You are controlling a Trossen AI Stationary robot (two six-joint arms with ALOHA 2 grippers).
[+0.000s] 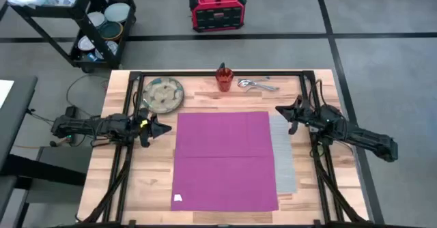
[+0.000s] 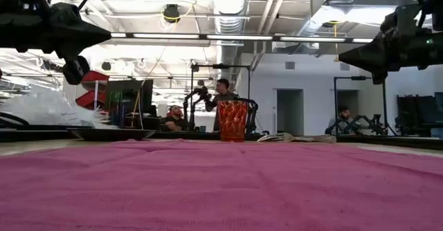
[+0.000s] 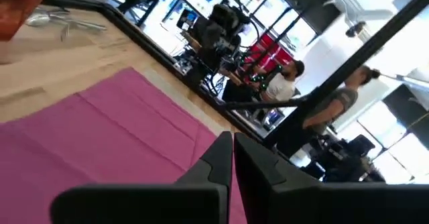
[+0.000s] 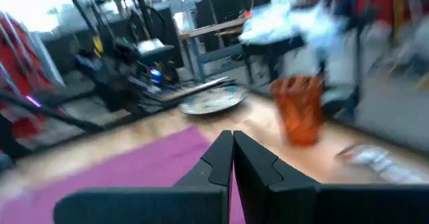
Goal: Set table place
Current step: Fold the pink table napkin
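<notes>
Napkin (image 1: 224, 156) spread flat — plate (image 1: 163, 94), cup (image 1: 224, 78) behind.

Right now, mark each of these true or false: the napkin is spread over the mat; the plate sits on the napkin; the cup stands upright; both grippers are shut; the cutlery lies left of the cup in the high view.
1. The napkin lies spread over the mat: true.
2. The plate sits on the napkin: false, it rests on bare table beyond it.
3. The cup stands upright: true.
4. The left gripper and right gripper are both shut: true.
5. The cutlery lies left of the cup: false, right.
</notes>
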